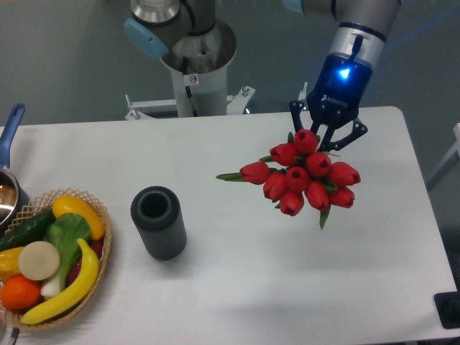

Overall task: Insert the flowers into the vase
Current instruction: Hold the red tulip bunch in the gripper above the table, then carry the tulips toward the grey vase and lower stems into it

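End effector (325,140) pinches the flowers (300,178), held above the bench (237,287) right of centre. Vase (158,221) stands upright, well apart to the left. Carry across, stems down, centre over the mouth before lowering.

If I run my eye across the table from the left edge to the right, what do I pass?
Blue-handled pot → wicker basket of fruit and vegetables → dark grey vase → red tulip bunch, hanging from the gripper with its jaws around the stems.
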Robot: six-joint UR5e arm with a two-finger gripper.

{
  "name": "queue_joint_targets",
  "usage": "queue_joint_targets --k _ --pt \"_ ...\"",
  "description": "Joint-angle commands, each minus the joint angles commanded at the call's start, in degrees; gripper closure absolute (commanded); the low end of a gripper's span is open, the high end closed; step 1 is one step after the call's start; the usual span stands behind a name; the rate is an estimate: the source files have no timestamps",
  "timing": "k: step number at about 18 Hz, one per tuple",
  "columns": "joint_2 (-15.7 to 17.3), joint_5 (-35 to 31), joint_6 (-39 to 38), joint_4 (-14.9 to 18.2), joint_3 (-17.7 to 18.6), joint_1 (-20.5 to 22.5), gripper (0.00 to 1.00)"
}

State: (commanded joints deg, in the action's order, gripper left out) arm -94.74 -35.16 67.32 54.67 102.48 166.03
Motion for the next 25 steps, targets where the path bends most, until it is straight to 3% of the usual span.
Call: queue_joint_targets --k 3,8,12,14,18,25 --pt "-0.3 1.7 0.2 -1.3 0.0 -0.2 0.82" --pt "-0.2 10.2 1.5 -1.9 0.1 -3.0 0.82" --pt "-3.8 19.8 7.2 -3.5 0.3 -7.9 0.82" --pt "-3.8 21.8 9.7 -4.7 2.3 -9.6 0.82" --pt "-3.3 31.9 14.6 -5.5 6.6 -11.1 0.82" --pt "-1.8 36.9 14.9 -5.5 9.2 -14.2 0.82"
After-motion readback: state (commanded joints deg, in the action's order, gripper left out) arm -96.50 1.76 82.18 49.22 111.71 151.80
